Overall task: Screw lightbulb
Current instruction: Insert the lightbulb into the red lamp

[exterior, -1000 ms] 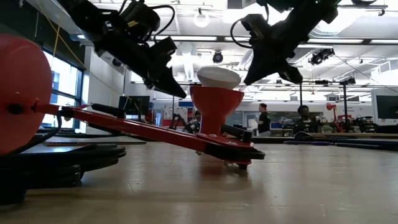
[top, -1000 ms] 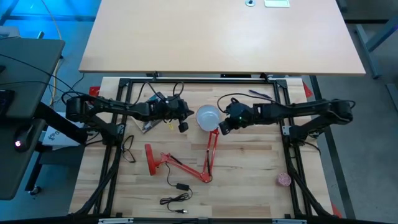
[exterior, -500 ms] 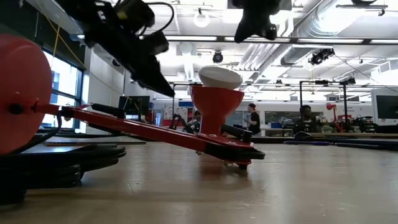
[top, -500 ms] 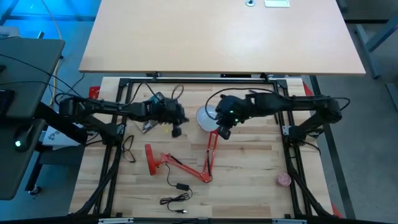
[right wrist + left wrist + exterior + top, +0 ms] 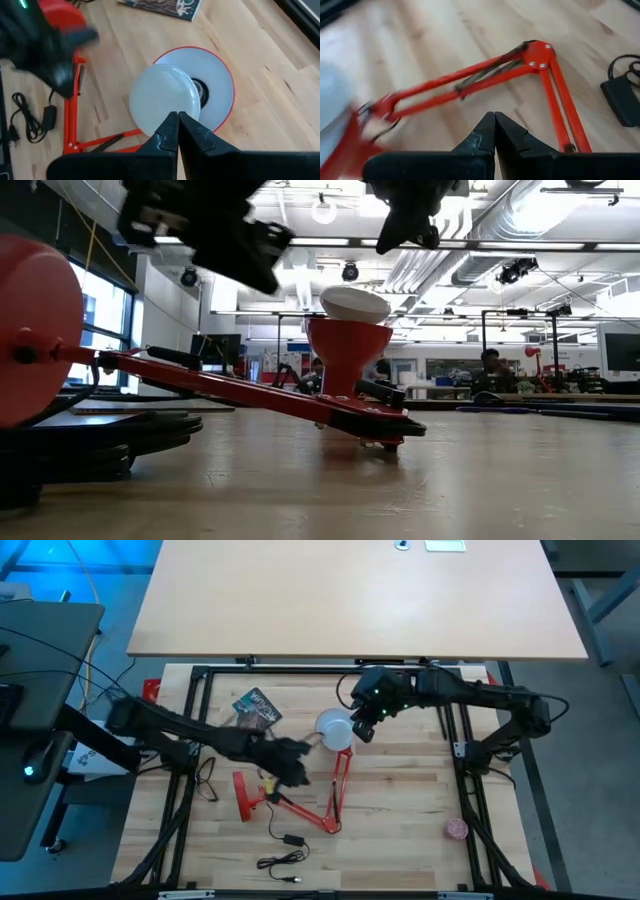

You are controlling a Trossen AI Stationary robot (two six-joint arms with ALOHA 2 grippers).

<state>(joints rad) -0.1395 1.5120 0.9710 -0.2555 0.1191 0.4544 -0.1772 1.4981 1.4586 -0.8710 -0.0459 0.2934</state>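
Right wrist view: lightbulb [image 5: 159, 101] sits in the shade [image 5: 220, 85], directly below the closed, empty right tool [image 5: 177, 121].
Left tool [image 5: 494, 122], closed and empty too, hangs over the red lamp arm [image 5: 470, 82]. With nothing gripping it, a nudge could tip the bulb out, or cross-thread it.

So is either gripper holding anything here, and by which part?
Nothing is held. The left gripper is shut empty above the red lamp arm; the right gripper is shut empty above the small white lightbulb.
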